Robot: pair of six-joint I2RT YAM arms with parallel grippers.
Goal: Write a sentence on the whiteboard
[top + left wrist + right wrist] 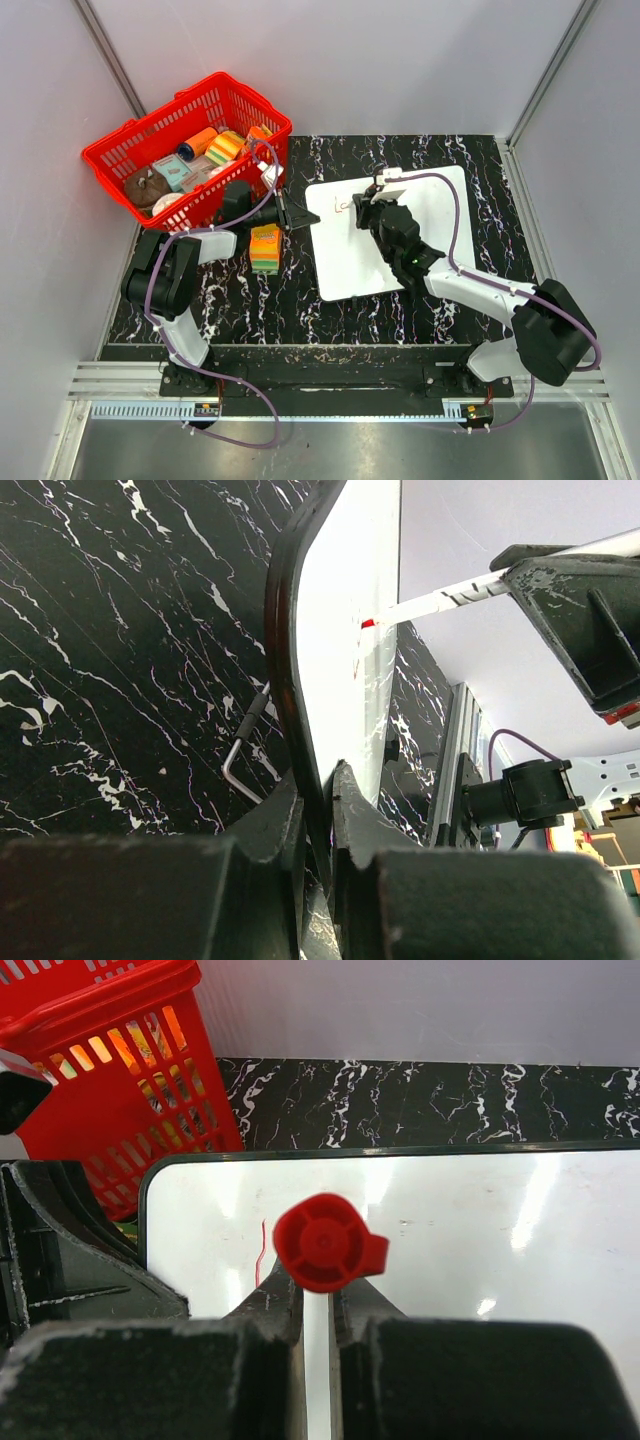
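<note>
The whiteboard [400,250] stands tilted on the black marble table. My left gripper [308,217] is shut on its left edge; in the left wrist view the jaws [322,780] pinch the dark rim seen edge-on. My right gripper [372,203] is over the board's upper left and shut on a slim white pen [440,598], whose red tip touches the board. In the right wrist view the pen's red end [325,1243] stands between my fingers. Of the sentence, only a red "L [262,1255]" and the start of a second letter show near the board's left edge; they show in the top view [342,205].
A red basket [150,125] full of small items stands at the back left, close behind the left gripper. A stack of coloured blocks [265,247] sits left of the board. A metal stand leg shows behind the board.
</note>
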